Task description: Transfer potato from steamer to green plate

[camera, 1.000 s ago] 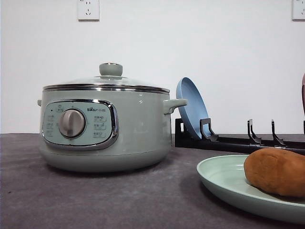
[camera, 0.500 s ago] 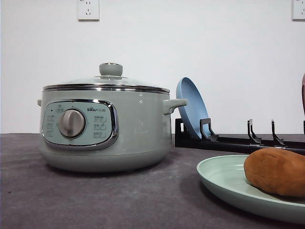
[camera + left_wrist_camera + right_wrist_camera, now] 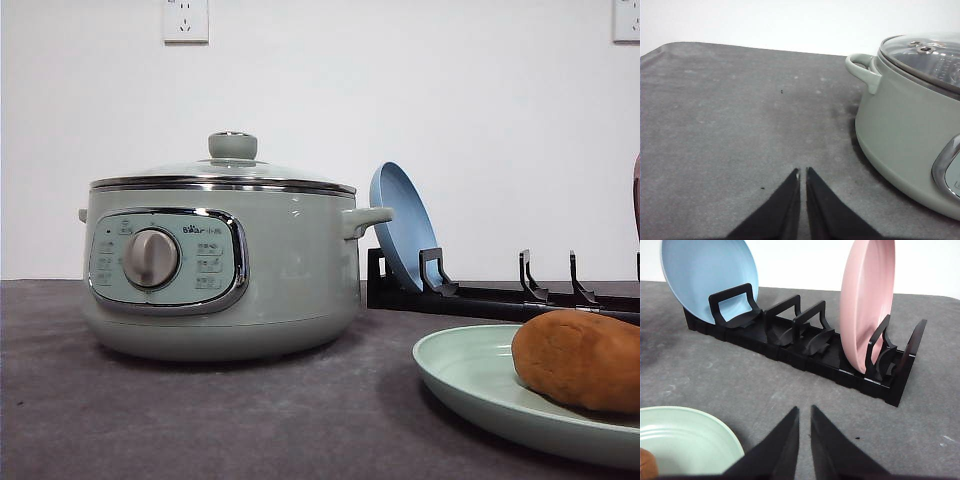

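Potato (image 3: 579,361) lies on the green plate (image 3: 470,385), to the right of the steamer (image 3: 220,265) and nearer the camera in the front view. Nothing has moved since the earlier front pictures: steamer, plate, potato and rack sit exactly as they did a second ago. The steamer's glass lid (image 3: 222,172) is on, its green knob (image 3: 232,146) upright at the top, and its silver dial (image 3: 151,258) faces the camera. Just behind and right of the steamer stands a black dish rack (image 3: 500,295), with a blue plate (image 3: 402,225) leaning upright in its slot nearest the steamer.

The left wrist view adds the left gripper (image 3: 803,172), its two black fingers nearly touching, only a thin gap between them, holding nothing, over bare grey table (image 3: 730,125) beside the steamer's side handle (image 3: 862,70).

The right wrist view adds the right gripper (image 3: 805,411), its fingers also almost together and empty, between the green plate's rim and the rack. This view shows a pink plate (image 3: 867,305) standing upright in the rack, well apart from the blue plate; the front view catches only a sliver of it at the right edge. A small edge of the potato shows on the green plate.
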